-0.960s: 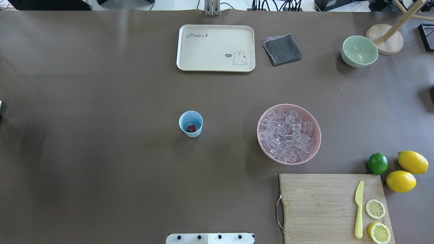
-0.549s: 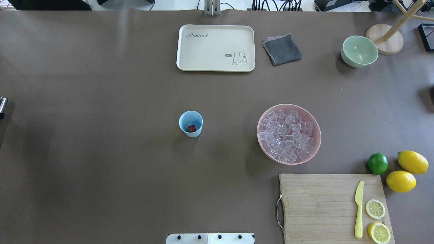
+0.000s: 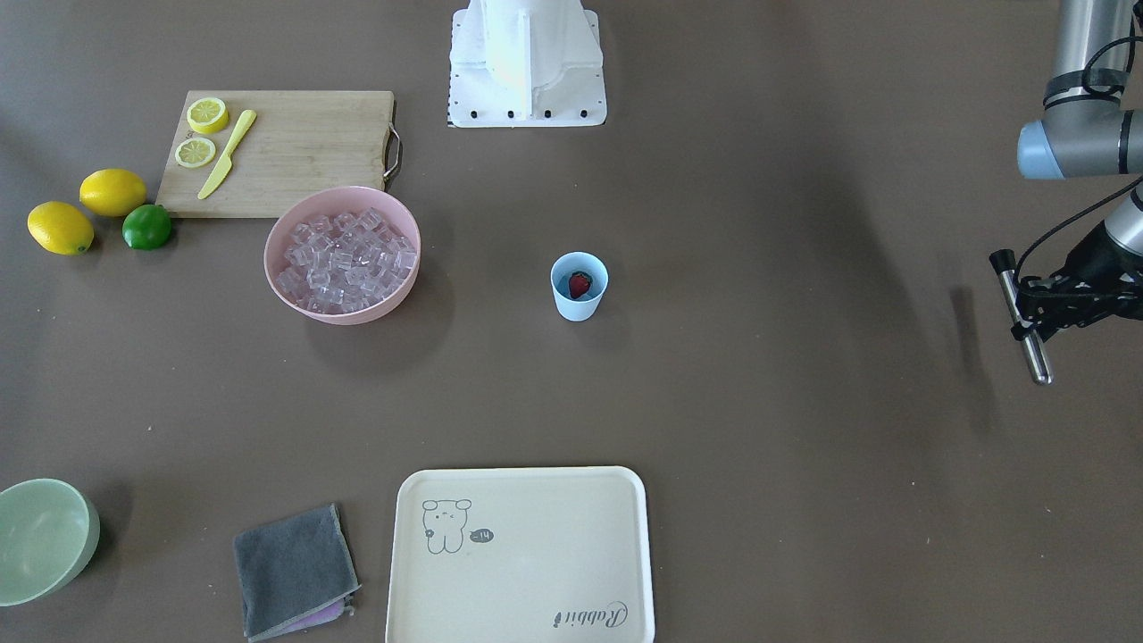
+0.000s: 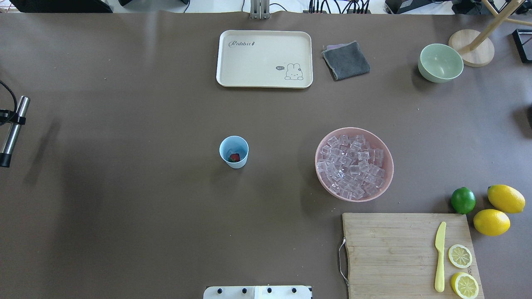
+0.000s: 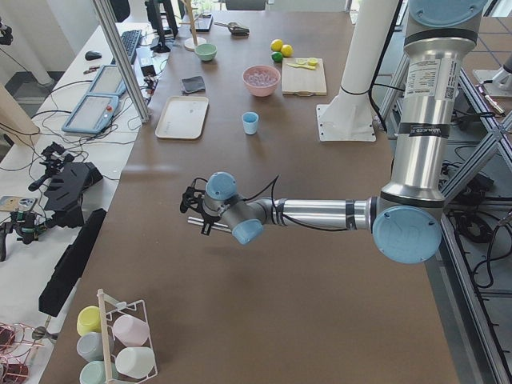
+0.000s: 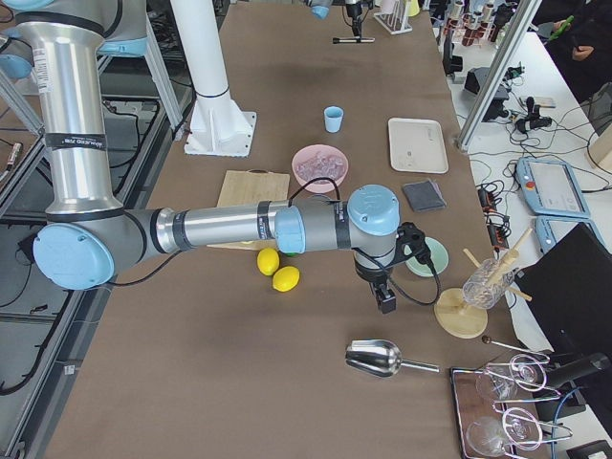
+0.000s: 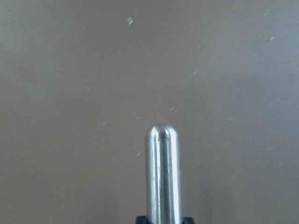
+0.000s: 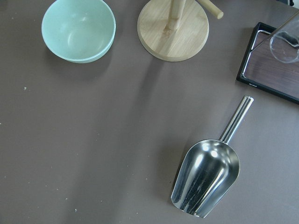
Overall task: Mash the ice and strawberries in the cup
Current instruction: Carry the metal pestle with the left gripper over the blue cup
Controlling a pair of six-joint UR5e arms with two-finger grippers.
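Observation:
The light blue cup (image 4: 234, 151) stands upright mid-table, also in the front view (image 3: 579, 286). A red strawberry (image 4: 234, 157) lies inside it, with a glassy piece beside it. Most of the ice (image 4: 353, 165) fills the pink bowl (image 4: 354, 199) to the cup's right. My left gripper (image 3: 1025, 308) is shut on a metal muddler rod (image 3: 1036, 357) far out over the table's left end, well away from the cup. Rod (image 4: 9, 141) and gripper (image 4: 12, 121) show at the overhead view's left edge. The right gripper (image 6: 385, 298) hangs near the green bowl; I cannot tell whether it is open or shut.
A cream tray (image 4: 264, 58), grey cloth (image 4: 346, 60) and pale green bowl (image 4: 440, 62) lie at the far side. A cutting board (image 4: 390, 253) with knife and lemon slices, a lime (image 4: 463, 200) and lemons sit near right. A metal scoop (image 8: 208, 179) lies under the right wrist.
My left gripper with the muddler rod has come into the overhead view from the left edge, moving right and toward the far side. Cup, bowl and the other things have not moved.

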